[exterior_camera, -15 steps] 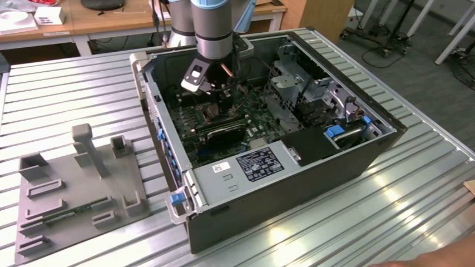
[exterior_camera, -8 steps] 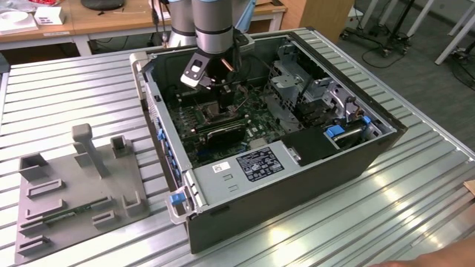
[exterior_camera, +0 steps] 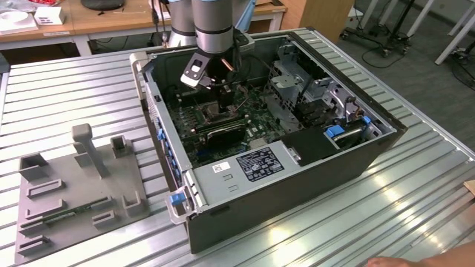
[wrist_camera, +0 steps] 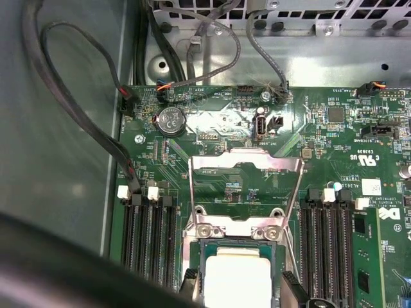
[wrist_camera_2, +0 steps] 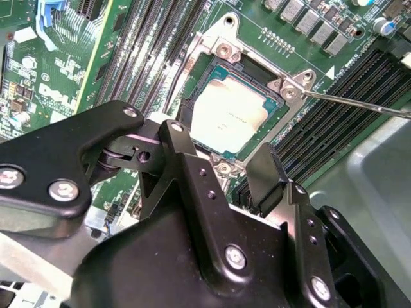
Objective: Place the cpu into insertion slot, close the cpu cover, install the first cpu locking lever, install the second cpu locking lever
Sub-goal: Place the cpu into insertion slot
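Claw [wrist_camera_2: 225, 138] hovers with fingers apart, empty, straddling the cpu [wrist_camera_2: 230, 114], a square silvery-grey chip seated in the insertion slot [wrist_camera_2: 247, 74]; cpu cover [wrist_camera: 247, 160] stands open.

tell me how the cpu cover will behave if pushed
The cpu cover is open on its hinge, so it would probably swing, not slide. Thin cut-out sheet metal: likely light, slightly springy. Bare metal may be slippery.
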Robot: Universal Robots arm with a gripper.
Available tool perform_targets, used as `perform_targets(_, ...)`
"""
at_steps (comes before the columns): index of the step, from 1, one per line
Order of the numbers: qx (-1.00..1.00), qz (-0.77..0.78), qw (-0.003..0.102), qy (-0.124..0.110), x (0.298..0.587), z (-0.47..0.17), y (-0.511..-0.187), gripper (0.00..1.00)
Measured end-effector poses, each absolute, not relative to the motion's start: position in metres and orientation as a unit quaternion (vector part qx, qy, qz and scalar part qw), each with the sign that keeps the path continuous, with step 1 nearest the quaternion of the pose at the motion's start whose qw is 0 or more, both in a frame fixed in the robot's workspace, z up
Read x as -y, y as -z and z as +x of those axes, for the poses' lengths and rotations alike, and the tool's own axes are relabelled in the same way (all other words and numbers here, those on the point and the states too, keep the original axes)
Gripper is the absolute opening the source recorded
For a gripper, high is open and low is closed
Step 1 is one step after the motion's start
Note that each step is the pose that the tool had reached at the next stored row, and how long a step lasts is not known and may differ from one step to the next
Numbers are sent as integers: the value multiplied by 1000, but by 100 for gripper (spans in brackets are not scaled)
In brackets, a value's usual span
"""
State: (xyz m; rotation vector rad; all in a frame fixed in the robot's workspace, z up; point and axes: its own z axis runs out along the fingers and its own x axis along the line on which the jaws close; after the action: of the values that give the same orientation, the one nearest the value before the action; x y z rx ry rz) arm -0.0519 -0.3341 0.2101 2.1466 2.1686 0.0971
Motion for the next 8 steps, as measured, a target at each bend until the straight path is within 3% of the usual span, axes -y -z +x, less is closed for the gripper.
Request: perform_targets(8, -710, 703, 39, -26, 334, -50, -210, 61)
